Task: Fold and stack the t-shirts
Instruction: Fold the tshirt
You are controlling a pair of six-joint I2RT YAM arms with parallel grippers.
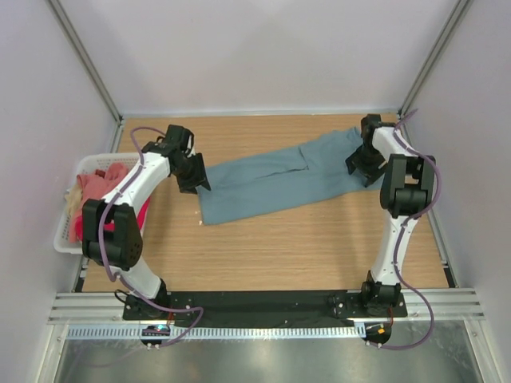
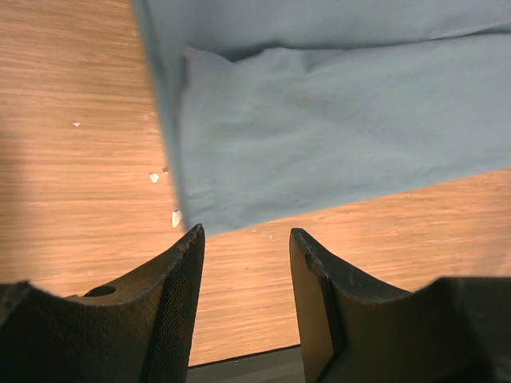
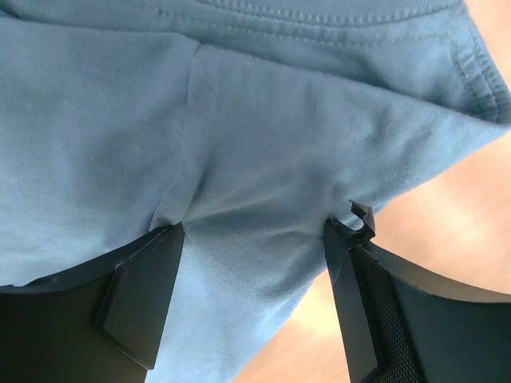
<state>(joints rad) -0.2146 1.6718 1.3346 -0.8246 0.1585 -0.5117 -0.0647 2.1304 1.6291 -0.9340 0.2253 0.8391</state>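
**A:** Teal shirt [image 1: 271, 183], seen from above: where is it?

**B:** Flat on the table [image 1: 279, 255], a long strip running from left of centre to the far right. The left gripper [image 1: 194, 177] is at its left end and the right gripper [image 1: 361, 166] at its right end. From up here I cannot tell how either pair of jaws stands.

**A:** And the basket [image 1: 62, 239]?

**B:** It sits at the table's left edge and holds a pink shirt [image 1: 100, 183], a crimson shirt [image 1: 144, 214] and a cream shirt [image 1: 72, 195]. The pink and crimson ones are partly hidden by the left arm.

**A:** Left wrist view?

**B:** The left gripper [image 2: 246, 235] has its jaws parted and empty over bare wood, just beside the teal shirt's [image 2: 335, 128] corner. Pale specks [image 2: 176, 217] lie along the shirt's edge.

**A:** Right wrist view?

**B:** The right gripper [image 3: 255, 231] has its jaws spread wide, with bunched teal shirt [image 3: 263, 136] between them. The cloth runs off the frame at the top and left.
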